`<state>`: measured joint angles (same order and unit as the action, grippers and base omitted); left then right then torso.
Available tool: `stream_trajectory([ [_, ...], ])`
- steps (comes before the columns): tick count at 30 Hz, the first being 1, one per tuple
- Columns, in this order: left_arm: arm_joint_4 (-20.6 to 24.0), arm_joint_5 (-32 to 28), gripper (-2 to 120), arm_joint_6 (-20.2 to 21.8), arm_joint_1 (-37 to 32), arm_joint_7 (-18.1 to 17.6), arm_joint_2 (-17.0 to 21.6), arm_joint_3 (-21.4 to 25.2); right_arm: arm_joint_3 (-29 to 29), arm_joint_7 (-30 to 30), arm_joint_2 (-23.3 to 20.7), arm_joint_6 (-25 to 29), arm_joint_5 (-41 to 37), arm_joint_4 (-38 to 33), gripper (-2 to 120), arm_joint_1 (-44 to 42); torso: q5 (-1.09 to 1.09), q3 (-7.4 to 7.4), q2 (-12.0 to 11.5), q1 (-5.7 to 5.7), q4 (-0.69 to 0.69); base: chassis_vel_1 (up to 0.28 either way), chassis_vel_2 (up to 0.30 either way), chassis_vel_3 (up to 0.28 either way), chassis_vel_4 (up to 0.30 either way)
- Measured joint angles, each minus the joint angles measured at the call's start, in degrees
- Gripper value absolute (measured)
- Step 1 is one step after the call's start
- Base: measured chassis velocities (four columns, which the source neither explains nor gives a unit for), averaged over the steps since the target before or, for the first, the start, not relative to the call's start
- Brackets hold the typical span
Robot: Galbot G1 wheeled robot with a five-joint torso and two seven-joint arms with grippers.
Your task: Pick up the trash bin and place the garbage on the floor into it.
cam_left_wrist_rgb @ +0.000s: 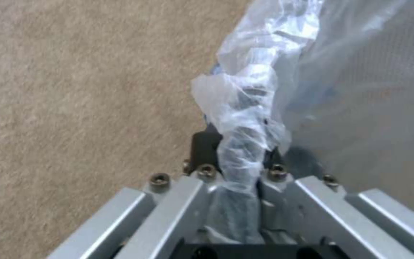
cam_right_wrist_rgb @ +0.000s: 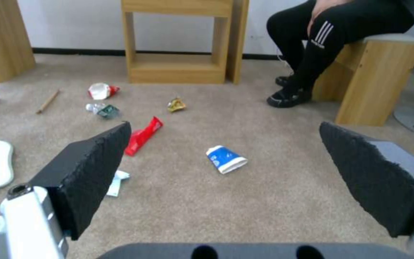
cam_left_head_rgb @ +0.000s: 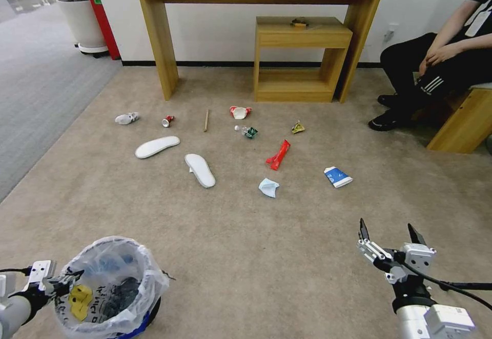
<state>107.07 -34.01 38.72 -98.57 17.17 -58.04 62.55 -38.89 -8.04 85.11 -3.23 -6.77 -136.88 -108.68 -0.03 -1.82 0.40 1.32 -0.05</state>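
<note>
The head view looks forward and down from high up across a carpet (cam_left_head_rgb: 246, 236) toward a far wall. The left wrist view sits very close against the trash bin (cam_left_wrist_rgb: 245, 118), facing down at carpet. The right wrist view looks low and forward between its gripper's fingers (cam_right_wrist_rgb: 92, 169). Head and right wrist views share the blue-white pack (cam_left_head_rgb: 337, 177) (cam_right_wrist_rgb: 226, 159) and red wrapper (cam_left_head_rgb: 278, 155) (cam_right_wrist_rgb: 143, 136).

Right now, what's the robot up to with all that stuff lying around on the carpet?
The robot is collecting litter. Its left gripper is clamped on the rim of the bag-lined trash bin, holding it at its left side. The right gripper hangs open over bare carpet, holding nothing. The garbage lies scattered ahead on the floor: two white slipper soles, a red wrapper, a pale blue mask and a blue-white pack nearest the open gripper.
</note>
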Motion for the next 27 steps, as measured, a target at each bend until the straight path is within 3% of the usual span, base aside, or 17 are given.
stream_trajectory([
  [7,2.08,-0.45,0,0.14,-0.88,-0.36,-0.66,0.73,0.06,-0.36,0.17,-0.78,-0.32,0.50,100,1.27,0.00,0.00,0.00,0.01,0.01,0.000,0.000,0.000,0.000],
  [13,6.36,-5.93,0,0.54,-1.48,-4.06,-2.20,2.56,-0.64,-0.55,0.08,-2.34,-1.55,-0.31,100,2.65,0.01,0.00,0.00,0.01,0.01,0.000,0.000,0.000,0.000],
  [16,12.60,-11.77,0,0.20,-2.30,-8.96,-4.75,3.97,-1.28,-0.77,0.13,-3.50,-2.61,-1.94,100,3.46,0.02,0.00,0.00,0.00,0.02,0.000,0.000,0.000,0.000],
  [18,14.21,-12.69,0,0.04,-2.41,-9.90,-5.39,4.15,-1.37,-0.77,0.12,-3.65,-2.66,-2.27,100,3.58,0.02,0.00,0.00,0.00,0.01,0.000,0.000,0.000,0.000],
  [20,19.38,-13.88,0,-0.86,-2.43,-12.43,-7.85,4.26,-1.58,-0.76,0.02,-4.19,-2.52,-3.10,100,3.89,0.04,0.01,0.00,0.01,-0.01,0.000,0.000,0.000,0.000],
  [21,19.38,-13.88,0,-0.86,-2.43,-12.43,-7.85,4.26,-1.58,-0.76,0.02,-4.19,-2.52,-3.10,100,3.89,0.04,0.01,0.00,0.01,-0.01,0.000,0.000,0.000,0.000],
  [24,27.10,-12.40,0,-2.16,-2.23,-15.29,-13.21,1.95,-1.54,-0.83,-0.04,-5.41,-1.75,-3.79,100,4.53,0.04,0.01,0.01,0.01,0.00,0.000,0.000,0.000,0.000],
  [25,27.10,-12.40,0,-2.16,-2.23,-15.29,-13.21,1.95,-1.54,-0.83,-0.04,-5.41,-1.75,-3.79,100,4.53,0.04,0.01,0.01,0.01,0.00,0.000,0.000,0.000,0.000],
  [27,30.69,-7.18,0,-2.95,-2.93,-14.57,-17.41,-0.89,-1.45,-0.78,-0.03,-6.24,-1.31,-3.28,100,5.45,0.03,0.01,0.01,0.00,0.01,0.000,0.000,0.000,0.000],
])
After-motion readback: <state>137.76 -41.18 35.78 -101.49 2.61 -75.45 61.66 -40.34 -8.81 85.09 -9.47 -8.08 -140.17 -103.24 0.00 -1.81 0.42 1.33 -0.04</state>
